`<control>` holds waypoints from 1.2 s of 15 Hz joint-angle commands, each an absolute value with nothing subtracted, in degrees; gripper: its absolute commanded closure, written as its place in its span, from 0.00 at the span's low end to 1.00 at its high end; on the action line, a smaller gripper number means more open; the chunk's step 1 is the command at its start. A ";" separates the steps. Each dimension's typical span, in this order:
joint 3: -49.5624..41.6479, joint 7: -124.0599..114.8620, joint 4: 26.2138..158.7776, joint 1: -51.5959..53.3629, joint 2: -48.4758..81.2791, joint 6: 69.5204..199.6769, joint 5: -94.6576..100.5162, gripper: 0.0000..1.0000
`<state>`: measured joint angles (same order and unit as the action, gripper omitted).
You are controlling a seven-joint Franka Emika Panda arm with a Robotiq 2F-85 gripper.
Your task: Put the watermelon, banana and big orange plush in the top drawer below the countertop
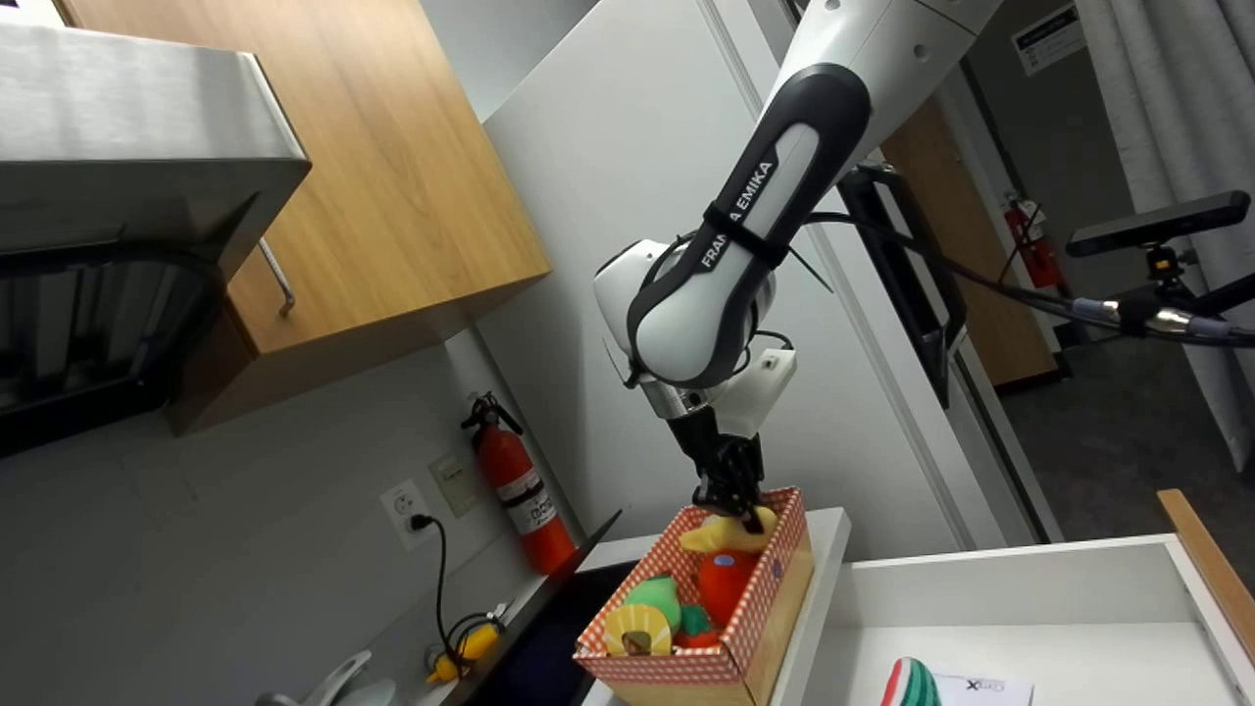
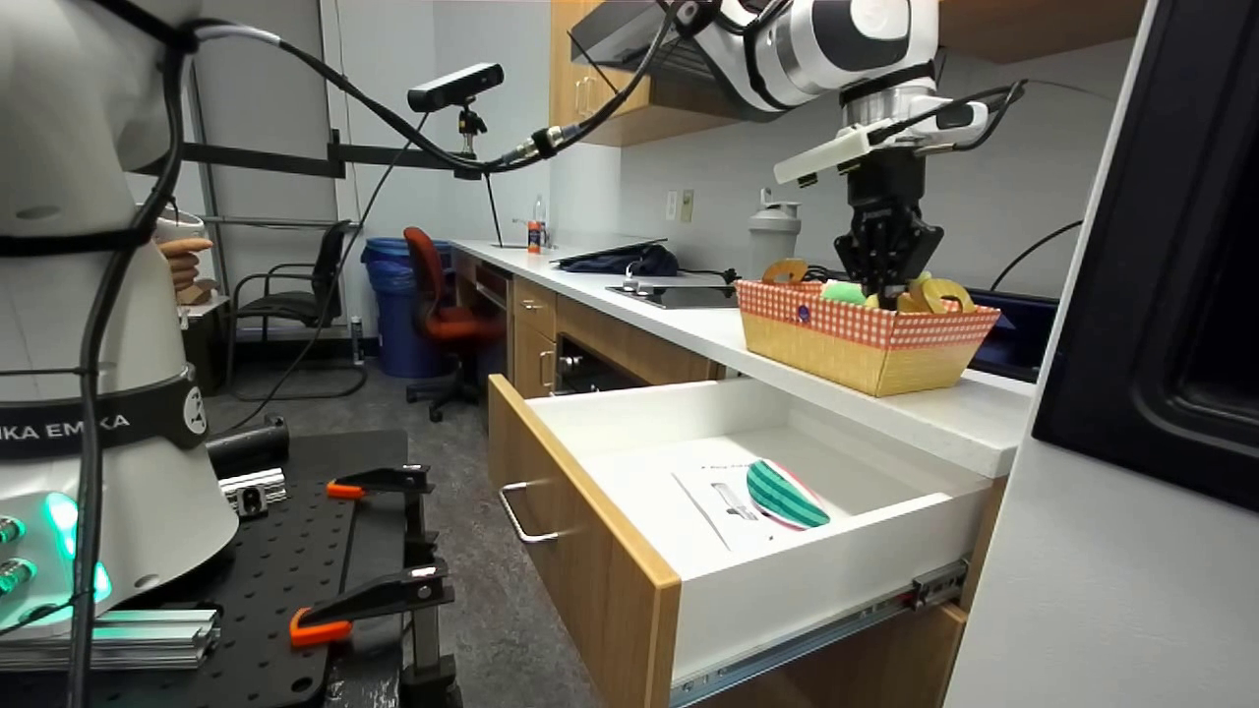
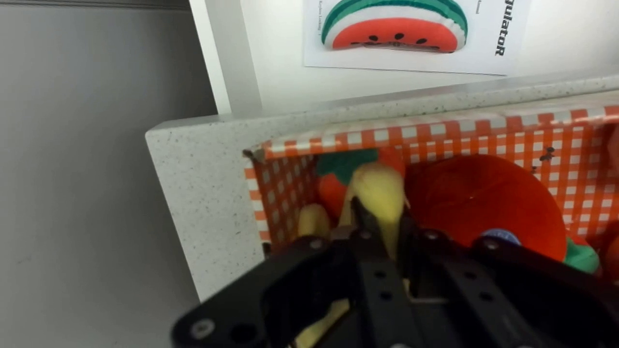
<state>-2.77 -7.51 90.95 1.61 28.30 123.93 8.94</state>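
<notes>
- Bench (image 3: 208,193): beneath the gripper (image 3: 381,210).
- Drawer (image 2: 826,590): pulled open, lower than the gripper and off to one side; this is where the load should go.
- Basket (image 2: 816,349): around the gripper's lower end. The lift ought to go straight up, as the rim could catch jaws or load.
- Round plush (image 3: 478,198): inside the basket, just beside the gripper; probably the big orange one, so likely the last to move.
- Watermelon (image 3: 394,31): already in the drawer, below and well apart from the gripper; that part looks done.
- Banana (image 3: 379,183): in the basket, clamped between the gripper's jaws. Picking it up seems the step in hand; next it calls for a lift clear of the rim, a swing over the drawer, then a release near the watermelon.
- Yellow tip (image 3: 313,220): just beside the gripper; whether it belongs to the banana, I cannot tell.
</notes>
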 commanded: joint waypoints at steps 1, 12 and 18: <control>-2.85 -8.47 90.73 2.42 27.05 122.98 8.95 0.97; -1.40 -9.56 104.78 5.11 12.66 126.89 10.42 0.98; -0.42 -11.92 120.04 4.89 2.54 130.42 11.50 0.98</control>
<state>-1.04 -9.24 110.14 5.05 9.31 126.39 9.90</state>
